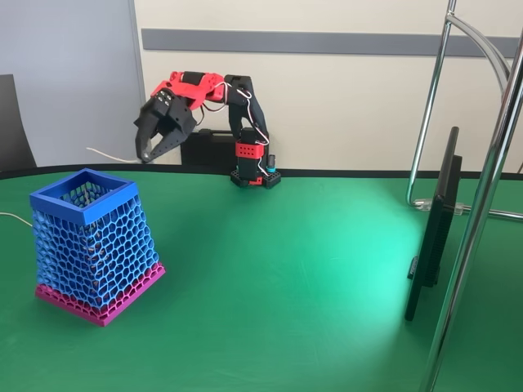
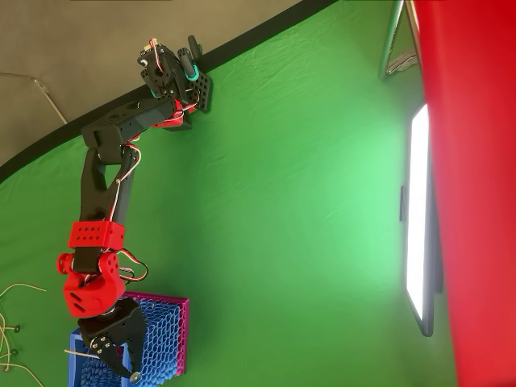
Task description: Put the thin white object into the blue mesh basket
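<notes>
The blue mesh basket (image 1: 91,237) stands upright on the green table at the left, with a solid blue rim and a magenta bottom band. My black and red gripper (image 1: 147,155) hangs above and a little behind its open top, shut on the thin white object (image 1: 113,154). The strand sticks out sideways to the left from the fingertips. In the wrist view the gripper (image 2: 119,364) is over the basket (image 2: 167,334), and the thin white object (image 2: 82,352) points left across the basket's mouth.
Other thin white cords (image 2: 18,289) lie on the table left of the basket, one showing at the edge of the fixed view (image 1: 10,216). A dark monitor (image 1: 433,229) and shiny metal stand poles (image 1: 482,204) occupy the right side. The arm's base (image 1: 255,175) sits at the table's far edge.
</notes>
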